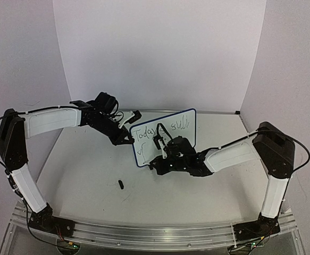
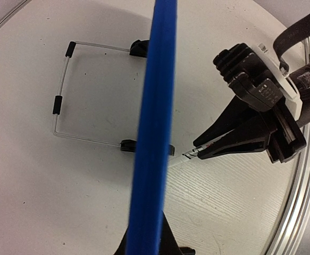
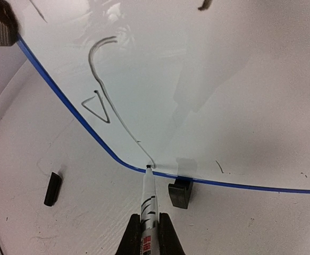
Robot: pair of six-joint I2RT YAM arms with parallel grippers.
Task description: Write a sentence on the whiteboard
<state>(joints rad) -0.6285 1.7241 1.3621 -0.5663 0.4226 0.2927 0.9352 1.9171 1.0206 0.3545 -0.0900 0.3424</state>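
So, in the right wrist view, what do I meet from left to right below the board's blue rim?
A small black piece → marker in the right gripper → black clip foot of the whiteboard.

Left gripper [image 1: 127, 139] sits at the whiteboard's [image 1: 182, 137] left edge, right gripper [image 3: 149, 220] and marker [image 3: 148, 194] before it.

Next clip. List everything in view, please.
whiteboard: one, white, blue rim, standing mid-table
sentence: one, black, on the board
marker: one, white barrel, tip at the board's lower rim
cap-like piece: one, black, on the table near the board's corner
wire stand: one, pale, behind the board
clip feet: two, black, under the rim
table: one, white
left gripper: one, black, clamped on the board's edge
right gripper: one, black, holding the marker
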